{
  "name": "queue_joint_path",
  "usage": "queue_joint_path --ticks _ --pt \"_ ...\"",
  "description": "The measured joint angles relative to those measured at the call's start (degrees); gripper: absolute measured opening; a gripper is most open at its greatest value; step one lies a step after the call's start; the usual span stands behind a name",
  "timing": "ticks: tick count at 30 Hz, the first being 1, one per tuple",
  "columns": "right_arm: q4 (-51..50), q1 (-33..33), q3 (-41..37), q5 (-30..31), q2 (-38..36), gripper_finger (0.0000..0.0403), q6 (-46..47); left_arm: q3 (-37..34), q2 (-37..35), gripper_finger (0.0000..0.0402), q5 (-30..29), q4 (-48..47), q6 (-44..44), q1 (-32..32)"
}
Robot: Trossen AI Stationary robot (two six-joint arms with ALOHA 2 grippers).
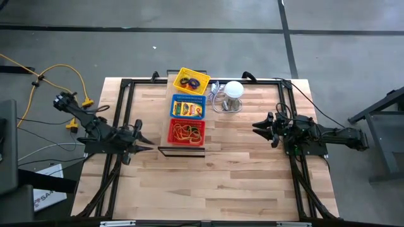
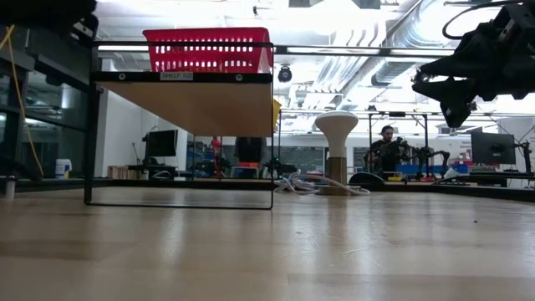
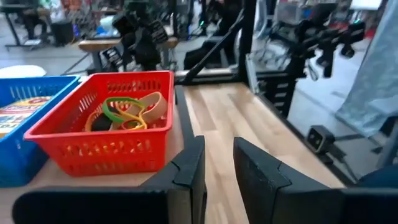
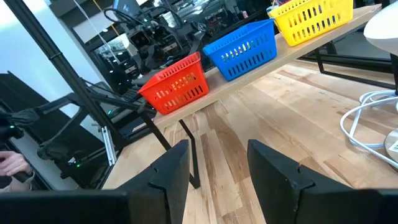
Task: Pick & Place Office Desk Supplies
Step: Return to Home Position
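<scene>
Three baskets stand in a row on a raised wooden shelf (image 2: 201, 104). The red basket (image 1: 186, 131) holds tan, green and yellow rubber bands (image 3: 130, 111). The blue basket (image 1: 188, 107) holds yellow-orange printed packs (image 1: 187, 111). The yellow basket (image 1: 191, 81) holds dark loop-shaped clips (image 1: 191, 81). My left gripper (image 1: 149, 146) stands open, pointing level, just left of the shelf's near end and the red basket (image 3: 102, 127), with nothing between its fingers. My right gripper (image 1: 256, 128) waits open to the right of the shelf, also holding nothing.
A white round ball-like object (image 1: 234, 89) on a stem with a coiled grey cable (image 1: 221, 101) stands right of the baskets. The shelf rests on thin black legs (image 2: 88, 142). A black frame (image 1: 287, 113) runs along the table's sides. Bare wood (image 1: 208, 183) lies toward the near edge.
</scene>
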Motion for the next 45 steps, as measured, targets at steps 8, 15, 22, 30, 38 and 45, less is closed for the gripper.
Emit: queue_joint_path --ticks 8,15,22,30,38,45 --pt "0.0 0.0 0.0 0.0 0.0 0.0150 0.0 -7.1 -11.7 0.0079 1.4 1.4 0.4 0.0" --pt "0.0 0.0 0.0 0.0 0.0 0.0150 0.0 -11.0 -15.3 0.0079 6.1 7.2 3.0 0.1" --pt "0.1 0.0 0.0 0.0 0.0 0.0150 0.0 -16.2 -15.4 0.0079 7.5 16.9 3.0 0.2" --pt "0.3 0.0 0.0 0.0 0.0 0.0150 0.0 -18.3 -15.3 0.0079 8.0 19.0 1.2 0.2" --pt "0.3 0.0 0.0 0.0 0.0 0.0150 0.0 -18.4 -15.3 0.0079 8.0 13.1 -0.8 0.2" --pt "0.3 0.0 0.0 0.0 0.0 0.0150 0.0 -18.4 -14.9 0.0079 8.1 9.8 0.6 0.2"
